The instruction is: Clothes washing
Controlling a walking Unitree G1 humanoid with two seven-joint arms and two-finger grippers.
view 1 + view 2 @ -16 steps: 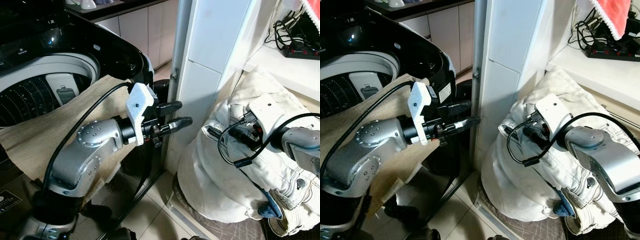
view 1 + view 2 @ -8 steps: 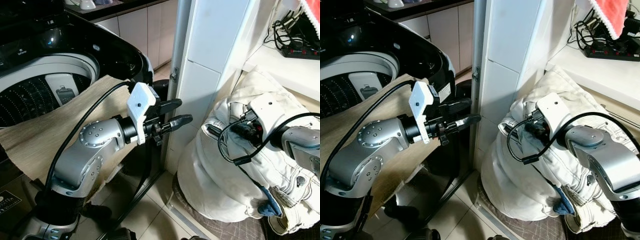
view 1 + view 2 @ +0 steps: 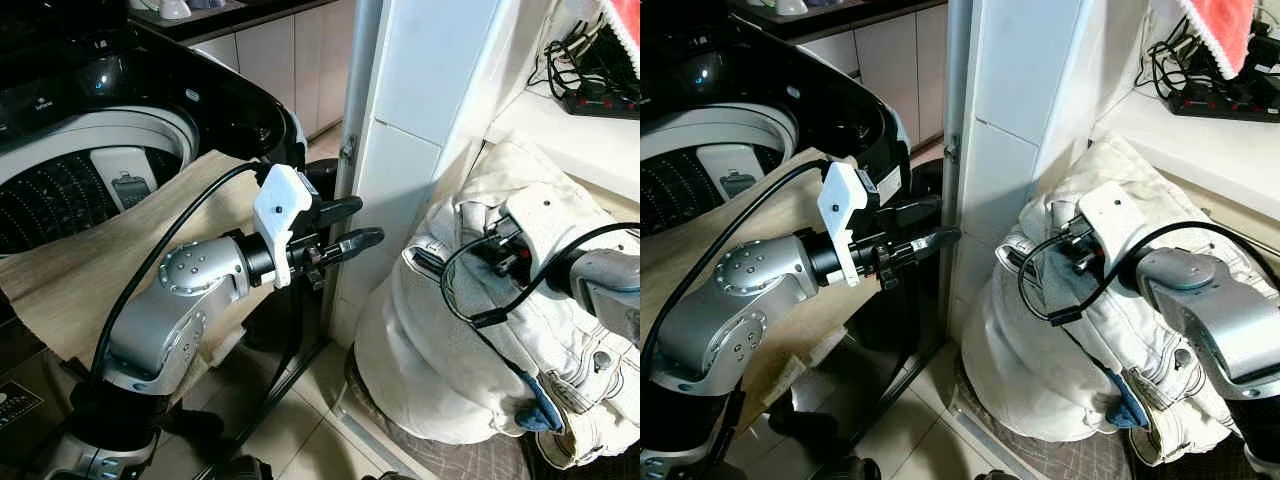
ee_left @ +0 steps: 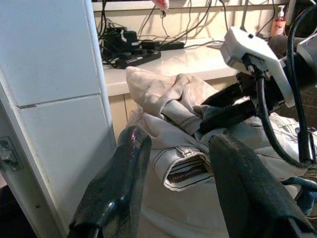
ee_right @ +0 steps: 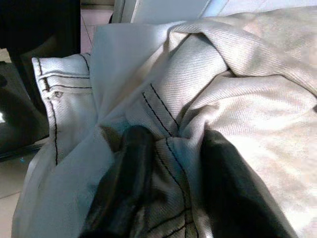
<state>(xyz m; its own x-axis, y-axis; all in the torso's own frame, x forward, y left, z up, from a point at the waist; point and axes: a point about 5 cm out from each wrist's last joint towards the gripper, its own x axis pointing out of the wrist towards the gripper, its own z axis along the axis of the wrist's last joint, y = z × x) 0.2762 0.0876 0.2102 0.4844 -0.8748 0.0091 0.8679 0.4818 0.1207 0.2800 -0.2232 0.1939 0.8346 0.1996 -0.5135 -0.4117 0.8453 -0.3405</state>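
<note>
Low beside the white wall corner [image 3: 400,170], heaped white clothes [image 3: 440,360] on a brown padded seat. Right claw [image 5: 168,188] pressed into a denim fold near the heap's top, fingers [image 5: 124,183] parted around a stitched ridge. Left claw [image 3: 350,228] spread wide and empty, hovering in the narrow gap between washing machine [image 3: 150,110] rim and wall edge. Beige cloth [image 3: 90,270] draped over the machine's front lip.

Both head eyes look down from above on the washing machine [image 3: 90,150] and white clothes pile [image 3: 470,350], the left wrist camera faces that pile across the gap, and the right wrist camera sits tight against its fabric.
</note>
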